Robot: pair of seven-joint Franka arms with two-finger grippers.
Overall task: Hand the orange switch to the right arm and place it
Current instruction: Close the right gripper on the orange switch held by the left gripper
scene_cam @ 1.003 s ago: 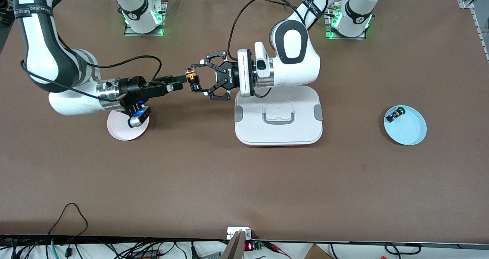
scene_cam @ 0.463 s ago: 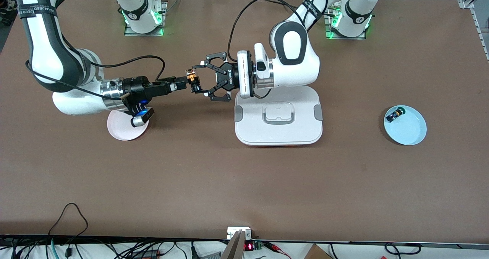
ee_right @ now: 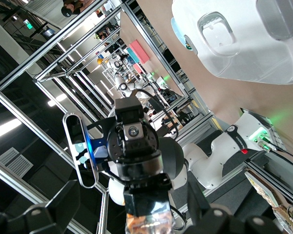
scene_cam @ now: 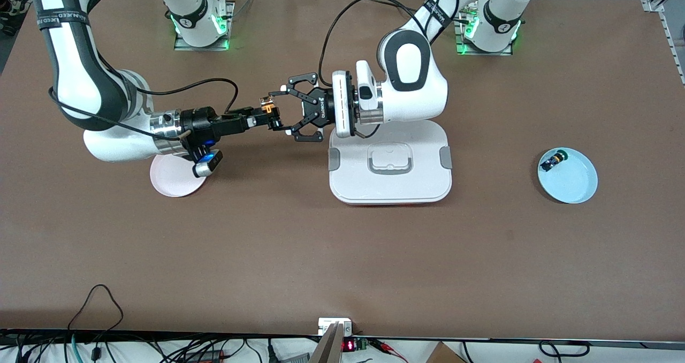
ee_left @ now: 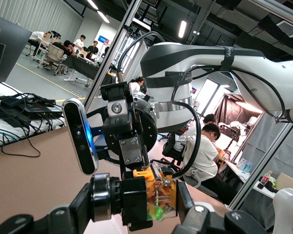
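The orange switch [scene_cam: 267,107] hangs in the air over the middle of the table. My left gripper [scene_cam: 275,112], the spread black claw, is shut on it end to end. In the left wrist view its pads press the switch [ee_left: 161,195] at the silver-ringed end and at the clear orange end. My right gripper [scene_cam: 266,118] reaches in from the right arm's end. It is open, with its slim fingers on either side of the switch. In the right wrist view, gaps show between those fingers and the switch [ee_right: 149,222].
A white lidded container [scene_cam: 389,191] lies under the left arm's wrist. A pink plate [scene_cam: 166,183] sits below the right wrist. A light blue plate [scene_cam: 578,186] at the left arm's end holds a small blue-and-black part [scene_cam: 551,161].
The right arm has slid toward the left gripper, and its fingers now flank the switch. The left gripper and the switch have stayed in place.
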